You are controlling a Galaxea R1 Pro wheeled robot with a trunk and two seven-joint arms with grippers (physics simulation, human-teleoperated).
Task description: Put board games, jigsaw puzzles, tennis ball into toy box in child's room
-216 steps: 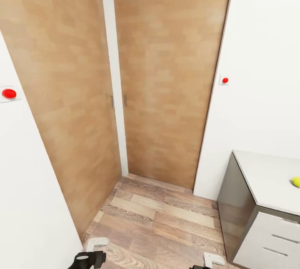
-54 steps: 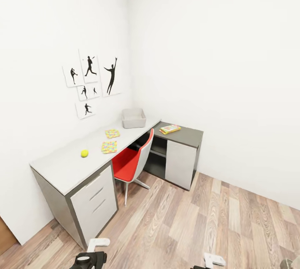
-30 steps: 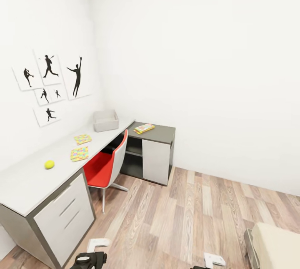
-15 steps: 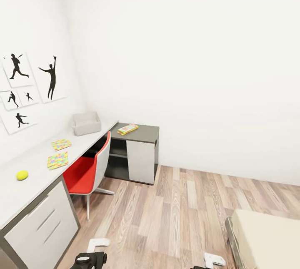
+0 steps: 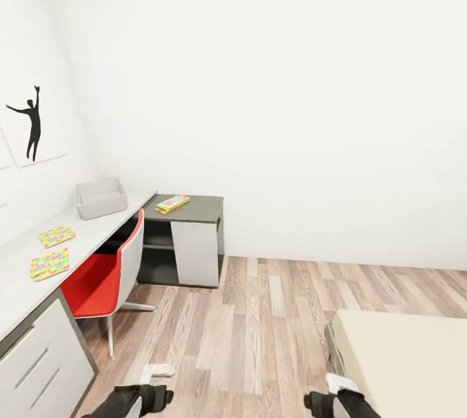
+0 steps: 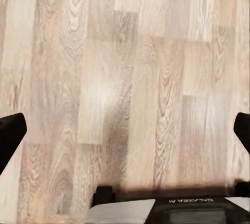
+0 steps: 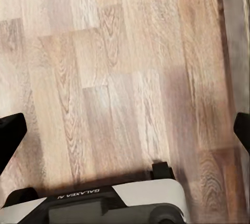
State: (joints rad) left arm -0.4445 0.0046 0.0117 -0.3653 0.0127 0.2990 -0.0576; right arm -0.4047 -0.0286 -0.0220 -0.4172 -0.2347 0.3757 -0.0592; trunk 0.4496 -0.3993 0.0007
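Head view: board game (image 5: pixel 172 203) (long axis slanted) on table (image 5: pixel 194 209)

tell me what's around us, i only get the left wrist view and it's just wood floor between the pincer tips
Observer: In the head view, a light grey topless plastic toy box sits on the long light grey desk, ahead on the left.
Operator: any puzzles by it
Observer: Two thin multicoloured jigsaw puzzle sheets lie flat on that desk, apart from the toy box.
Operator: what's on my right
Observer: A corner of the beige mattress bed lies low on the right.
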